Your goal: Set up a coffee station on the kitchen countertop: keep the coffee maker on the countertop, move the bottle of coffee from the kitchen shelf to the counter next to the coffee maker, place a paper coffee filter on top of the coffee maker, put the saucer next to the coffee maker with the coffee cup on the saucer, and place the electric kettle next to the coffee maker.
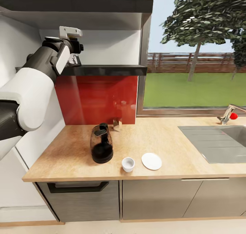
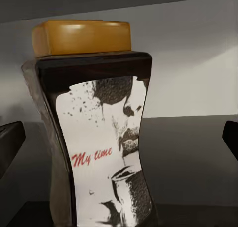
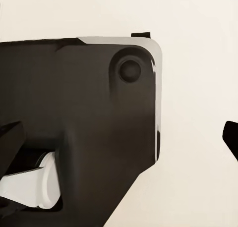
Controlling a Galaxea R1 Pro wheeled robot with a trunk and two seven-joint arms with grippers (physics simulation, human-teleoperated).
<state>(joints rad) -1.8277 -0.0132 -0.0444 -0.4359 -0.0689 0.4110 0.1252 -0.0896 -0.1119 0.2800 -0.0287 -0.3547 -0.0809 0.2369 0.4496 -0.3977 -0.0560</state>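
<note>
The bottle of coffee (image 2: 94, 138), a dark waisted jar with a yellow-orange lid and a white-and-black label, stands upright on the dark kitchen shelf (image 1: 106, 70). My left gripper (image 2: 120, 140) is open with a finger on each side of the jar, neither touching it. From the head camera the left gripper (image 1: 74, 59) reaches onto the shelf's left end. On the kitchen countertop (image 1: 164, 138) stand the electric kettle (image 1: 101, 144), the white coffee cup (image 1: 128, 164) and, just right of it, the saucer (image 1: 151, 161). My right gripper (image 3: 119, 138) is open against a dark robot part. The coffee maker is out of view.
A small greyish object (image 1: 117, 124), too small to identify, stands by the red backsplash (image 1: 97, 97). A sink (image 1: 218, 142) with a faucet (image 1: 228, 115) lies at the right. A second dark shelf (image 1: 75, 5) hangs above the first one. A window fills the right wall.
</note>
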